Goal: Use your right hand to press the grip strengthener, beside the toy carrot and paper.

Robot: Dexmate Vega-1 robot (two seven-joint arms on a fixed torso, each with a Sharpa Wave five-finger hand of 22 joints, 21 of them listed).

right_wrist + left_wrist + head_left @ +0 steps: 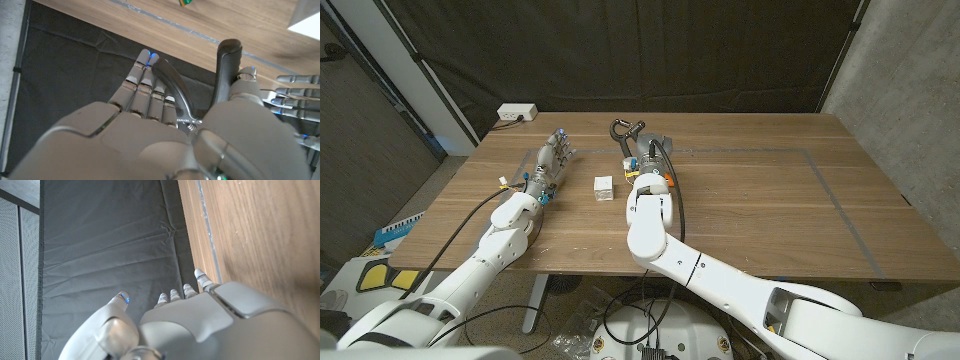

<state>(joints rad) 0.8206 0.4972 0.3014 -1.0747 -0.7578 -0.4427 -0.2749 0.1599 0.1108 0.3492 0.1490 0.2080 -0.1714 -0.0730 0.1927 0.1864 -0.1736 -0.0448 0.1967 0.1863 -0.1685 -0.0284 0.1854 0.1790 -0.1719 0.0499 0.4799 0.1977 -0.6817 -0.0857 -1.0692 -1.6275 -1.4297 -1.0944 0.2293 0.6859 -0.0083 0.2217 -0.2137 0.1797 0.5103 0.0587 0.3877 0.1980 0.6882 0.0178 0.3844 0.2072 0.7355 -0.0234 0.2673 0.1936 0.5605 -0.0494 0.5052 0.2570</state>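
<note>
The right hand is grasping the grip strengthener, fingers on one handle and thumb against the other, lifted near the table's far edge. The left hand is resting released toward the far-left corner, beside a small white paper.

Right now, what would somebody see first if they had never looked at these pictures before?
First, the right hand near the table's middle, its fingers wrapped around the dark grip strengthener, whose handles stick up past the hand. Next, the left hand beside it, holding nothing, with a small white paper lying between the two arms.
</note>
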